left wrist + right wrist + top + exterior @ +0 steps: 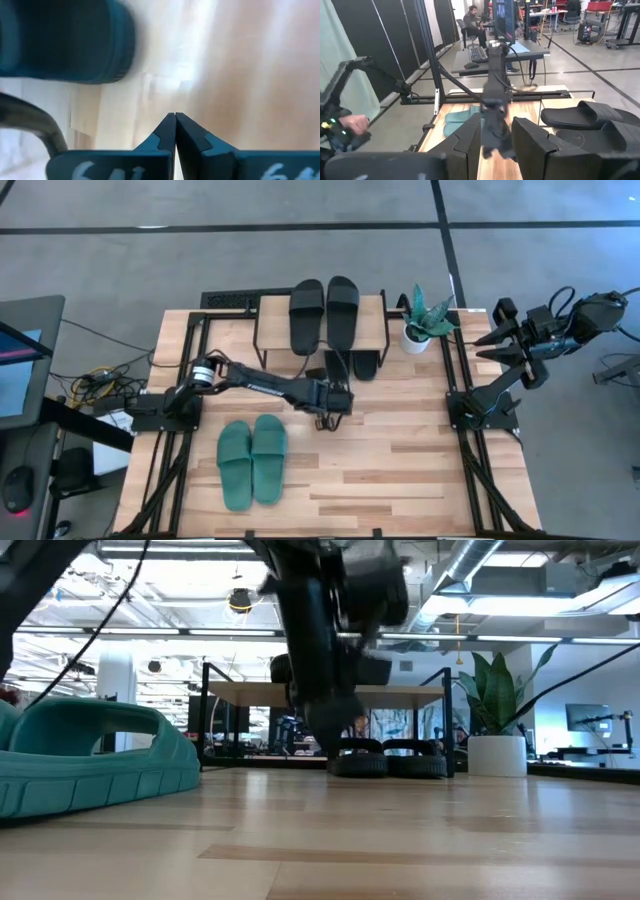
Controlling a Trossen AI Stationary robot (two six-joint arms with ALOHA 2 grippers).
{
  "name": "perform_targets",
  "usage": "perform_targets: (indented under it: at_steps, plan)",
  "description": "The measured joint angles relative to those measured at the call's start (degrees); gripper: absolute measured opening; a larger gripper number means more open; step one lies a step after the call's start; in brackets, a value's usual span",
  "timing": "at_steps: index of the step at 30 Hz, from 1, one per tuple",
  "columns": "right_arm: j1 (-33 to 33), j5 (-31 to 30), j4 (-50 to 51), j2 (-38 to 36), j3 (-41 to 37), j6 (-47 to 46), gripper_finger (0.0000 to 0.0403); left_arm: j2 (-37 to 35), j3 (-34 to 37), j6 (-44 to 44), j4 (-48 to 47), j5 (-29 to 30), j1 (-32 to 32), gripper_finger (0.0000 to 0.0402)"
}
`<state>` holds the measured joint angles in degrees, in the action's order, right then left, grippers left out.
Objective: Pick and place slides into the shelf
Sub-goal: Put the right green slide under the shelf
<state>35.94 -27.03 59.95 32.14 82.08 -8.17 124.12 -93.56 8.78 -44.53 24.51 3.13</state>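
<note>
Two black slides (325,315) lie side by side on the shelf's light wood top (372,320). A second black pair (352,365) rests on the table under the shelf's near edge, also seen in the low view (390,758). The green pair (252,460) lies soles down on the table at the near left. My left gripper (333,422) hovers just near of the lower black pair, shut and holding nothing (175,116). My right gripper (490,340) is raised beyond the table's right edge, open and holding nothing (497,137).
A potted plant (425,320) stands right of the shelf. Bare tabletop (420,460) stretches across the near right. Beyond the table a person sits at a desk (472,22), and a hand (350,122) holds a device at the left.
</note>
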Motion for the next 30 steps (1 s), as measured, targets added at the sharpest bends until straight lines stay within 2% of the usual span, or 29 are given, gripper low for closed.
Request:
perform_targets:
  at_steps: [8,13,18,23,30]
  plan:
    - [-0.01,-0.01,0.49,0.00,-0.01,0.03,0.0098,-9.04,-0.03,1.98,-4.65,3.86,7.55,0.0000]
    - [-0.01,-0.02,0.50,0.00,-0.01,0.03,0.0098,-15.62,-0.04,8.35,-13.57,8.92,14.10,0.0000]
    - [-0.02,-0.06,0.52,0.18,-0.01,-0.50,0.0098,-20.05,-0.04,20.27,-25.63,13.06,21.21,0.0000]
    - [-0.02,-0.09,-0.45,1.31,-1.50,-0.87,0.0098,-20.87,-0.04,33.20,-36.22,13.81,29.37,0.0000]
    - [-0.03,-0.53,-9.80,1.59,-12.34,-0.59,0.0098,-19.96,0.00,45.97,-39.48,14.26,39.30,0.0000]
